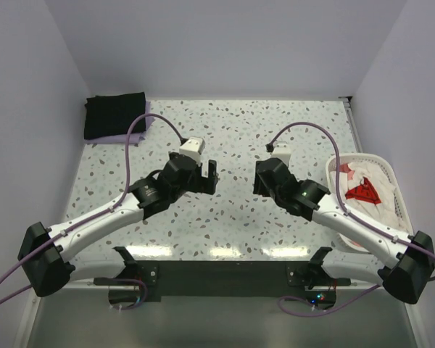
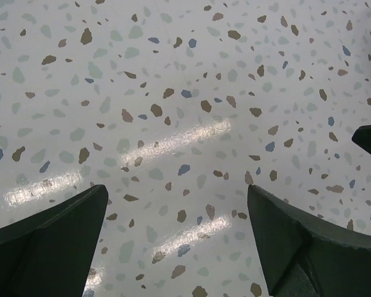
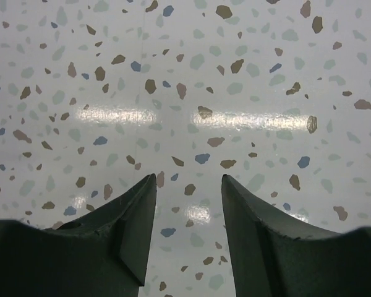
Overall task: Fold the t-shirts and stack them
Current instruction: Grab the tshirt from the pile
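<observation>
A folded black t-shirt (image 1: 116, 114) lies at the far left corner on top of a pale lavender t-shirt (image 1: 123, 138), whose edge shows beneath it. A cream-white t-shirt with a red print (image 1: 364, 190) lies crumpled in the white basket (image 1: 396, 180) at the right. The salmon-pink one is partly in view there too. My left gripper (image 1: 206, 179) hovers over the middle of the table, open and empty; its dark fingers (image 2: 49, 241) frame bare speckled table. My right gripper (image 1: 259, 181) faces it, open and empty, fingers (image 3: 133, 216) apart over bare table.
The speckled tabletop (image 1: 232, 130) is walled by white panels at the back and sides. The two grippers sit close together at the centre, a small gap between them. Purple cables arc above each arm.
</observation>
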Controlling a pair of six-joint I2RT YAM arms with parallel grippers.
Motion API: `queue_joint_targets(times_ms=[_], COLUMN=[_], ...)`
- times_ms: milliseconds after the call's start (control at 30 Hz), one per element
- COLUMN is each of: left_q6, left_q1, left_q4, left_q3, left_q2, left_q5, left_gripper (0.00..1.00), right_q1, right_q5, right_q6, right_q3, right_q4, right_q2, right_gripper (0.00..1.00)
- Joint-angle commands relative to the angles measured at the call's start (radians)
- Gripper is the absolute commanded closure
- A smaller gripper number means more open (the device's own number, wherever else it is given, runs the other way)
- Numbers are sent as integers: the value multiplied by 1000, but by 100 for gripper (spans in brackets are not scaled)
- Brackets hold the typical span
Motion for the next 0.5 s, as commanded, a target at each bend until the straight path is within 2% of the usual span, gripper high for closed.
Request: queue_joint_targets(times_ms=[0,167,300,433,467], left_q6=[26,55,73,99,102], left_q1=[1,1,1,1,1], left_q4=[-12,-46,-60,-74,-77], left_q3=[54,68,59,62,64], left_q2=[-24,-42,-55,-48,-50], left_q5=[30,74,116,165,176], left_gripper=[0,0,0,0,0], right_q1=[0,0,-35,-260,-367], right_q5=[57,83,161,65,54], right_q6=[24,36,21,-42,-51], right_q3=[20,70,101,162,177], right_q4=[-23,-120,-136,-120,-118], right_q2=[-24,2,51,96,103], right_gripper=[50,39,26,26,26])
